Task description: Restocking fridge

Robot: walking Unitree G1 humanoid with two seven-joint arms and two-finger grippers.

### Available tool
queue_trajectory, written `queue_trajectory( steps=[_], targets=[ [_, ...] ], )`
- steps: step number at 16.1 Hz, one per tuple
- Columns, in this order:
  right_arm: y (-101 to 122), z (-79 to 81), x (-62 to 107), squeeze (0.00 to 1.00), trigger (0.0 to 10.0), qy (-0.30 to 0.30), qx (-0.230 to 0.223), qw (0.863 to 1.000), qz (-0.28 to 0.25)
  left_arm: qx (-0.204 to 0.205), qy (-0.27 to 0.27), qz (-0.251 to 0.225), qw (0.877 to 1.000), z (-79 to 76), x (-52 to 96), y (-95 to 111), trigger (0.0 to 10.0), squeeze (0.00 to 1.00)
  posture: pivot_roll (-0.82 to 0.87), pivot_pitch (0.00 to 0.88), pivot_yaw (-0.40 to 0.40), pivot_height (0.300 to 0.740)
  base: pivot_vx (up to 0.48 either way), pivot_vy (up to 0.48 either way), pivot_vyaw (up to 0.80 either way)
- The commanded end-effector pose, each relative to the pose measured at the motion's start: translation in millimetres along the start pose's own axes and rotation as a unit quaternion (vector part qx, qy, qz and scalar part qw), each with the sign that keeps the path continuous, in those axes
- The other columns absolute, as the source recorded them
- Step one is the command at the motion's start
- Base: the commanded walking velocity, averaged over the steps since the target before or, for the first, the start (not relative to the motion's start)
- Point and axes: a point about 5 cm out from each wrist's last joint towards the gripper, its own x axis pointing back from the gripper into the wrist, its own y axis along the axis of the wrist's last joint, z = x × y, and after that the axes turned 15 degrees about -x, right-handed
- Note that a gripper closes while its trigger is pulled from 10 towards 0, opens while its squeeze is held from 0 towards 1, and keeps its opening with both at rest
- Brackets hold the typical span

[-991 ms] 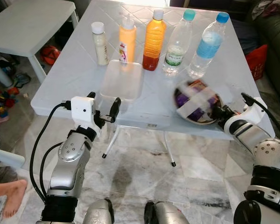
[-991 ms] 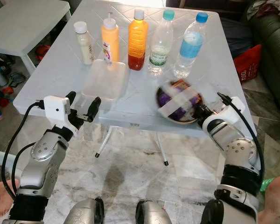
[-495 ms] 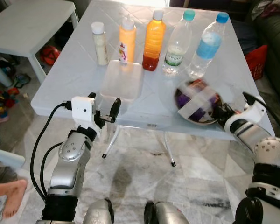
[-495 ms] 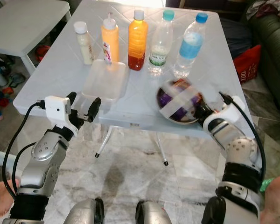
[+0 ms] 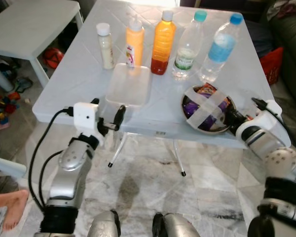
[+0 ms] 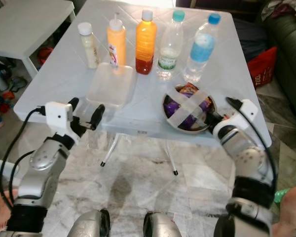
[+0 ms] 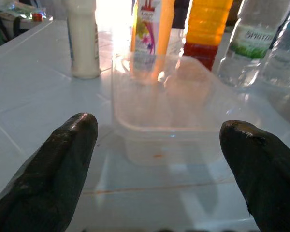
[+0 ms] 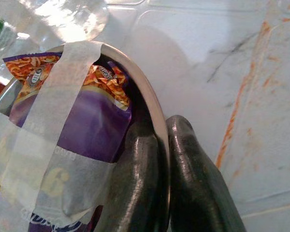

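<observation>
A metal bowl point(image 5: 205, 109) holding purple snack packets under crossed strips of tape sits at the table's front right. My right gripper point(image 5: 230, 118) is shut on the bowl's rim point(image 8: 157, 121), one finger inside and one outside. My left gripper point(image 5: 108, 120) is open just off the table's front edge, facing a clear plastic container point(image 5: 129, 85). Behind the container stand a white bottle point(image 5: 105, 46), an orange squeeze bottle point(image 5: 134, 42), an orange drink bottle point(image 5: 163, 42) and two water bottles point(image 5: 188, 46) point(image 5: 217, 48).
The white folding table point(image 5: 79, 74) stands on a marble floor. A second white table point(image 5: 29, 22) is at the far left, with toys on the floor by it. A dark sofa point(image 5: 291, 34) and a red bag point(image 5: 271, 61) are at the right. A person's foot point(image 5: 12, 207) shows at lower left.
The bowl has hardly moved and is still in my right gripper. The left arm has hardly moved.
</observation>
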Motion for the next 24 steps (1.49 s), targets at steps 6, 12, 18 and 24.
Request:
queue_trajectory(
  steps=[6, 12, 18, 24],
  targets=[
    [-43.9, 3.2, 2.3, 0.00, 0.0, -0.002, 0.091, 0.996, 0.010, -0.004, -0.037, 0.006, 0.999, 14.2, -7.8, 0.4, 10.0, 0.00, -0.02, 0.081, -0.034, 0.740, 0.000, 0.000, 0.00],
    [-49.0, 3.8, 3.5, 0.00, 10.0, 0.005, 0.124, 0.992, -0.024, -0.048, -0.007, -0.002, 0.999, 40.0, -10.2, 3.0, 10.0, 0.00, -0.01, 0.074, -0.050, 0.740, 0.000, 0.000, 0.00],
    [-53.4, 11.8, 18.6, 0.00, 10.0, 0.057, 0.220, 0.969, -0.093, -0.051, 0.057, -0.011, 0.997, 39.1, 18.6, 1.9, 10.0, 0.00, -0.01, 0.027, -0.053, 0.740, 0.000, 0.000, 0.00],
    [-55.2, 22.5, 21.9, 0.00, 10.0, 0.084, 0.229, 0.960, -0.135, -0.047, 0.070, -0.008, 0.996, 28.4, 21.8, 5.0, 10.0, 0.00, 0.00, 0.017, -0.064, 0.740, 0.000, 0.000, 0.00]
  ],
)
